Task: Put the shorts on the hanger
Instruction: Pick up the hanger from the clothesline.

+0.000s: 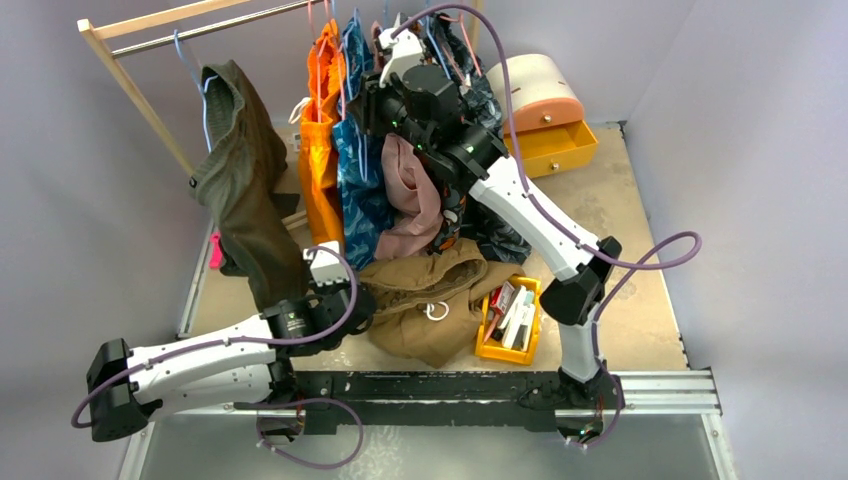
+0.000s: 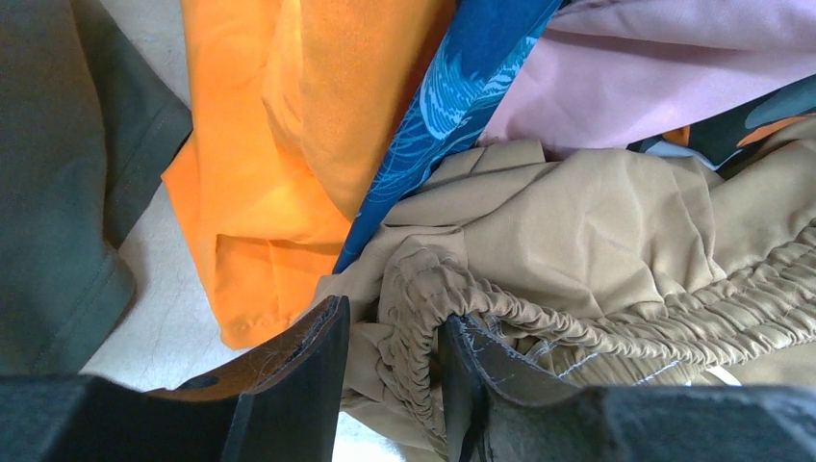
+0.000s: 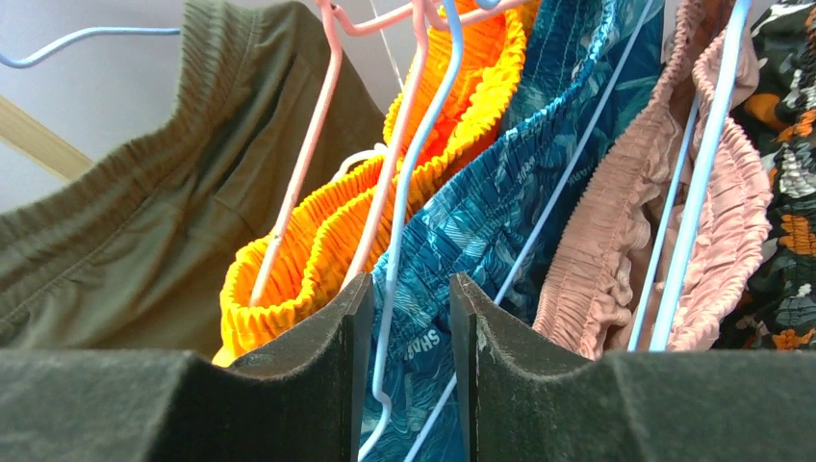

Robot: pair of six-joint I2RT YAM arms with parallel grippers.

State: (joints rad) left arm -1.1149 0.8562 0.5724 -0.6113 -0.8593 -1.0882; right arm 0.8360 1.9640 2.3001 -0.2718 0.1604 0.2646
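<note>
The tan-brown shorts (image 1: 440,290) lie crumpled on the table near the front, white drawstring showing. My left gripper (image 2: 395,327) is at their left edge (image 1: 352,300) and is part open, with the gathered waistband (image 2: 500,308) between the fingers. My right gripper (image 3: 411,284) is raised at the rack among the hanging clothes. Its jaws stand a little apart. A thin light-blue hanger (image 3: 409,183) wire runs down between them, close to the left finger and not pinched.
A wooden rack (image 1: 140,95) carries a dark olive garment (image 1: 240,170), orange shorts (image 1: 322,130), blue patterned shorts (image 1: 360,190) and pink shorts (image 1: 410,190) on pink and blue hangers. A yellow bin (image 1: 487,350) stands right of the shorts. An orange drawer box (image 1: 545,100) stands at the back right.
</note>
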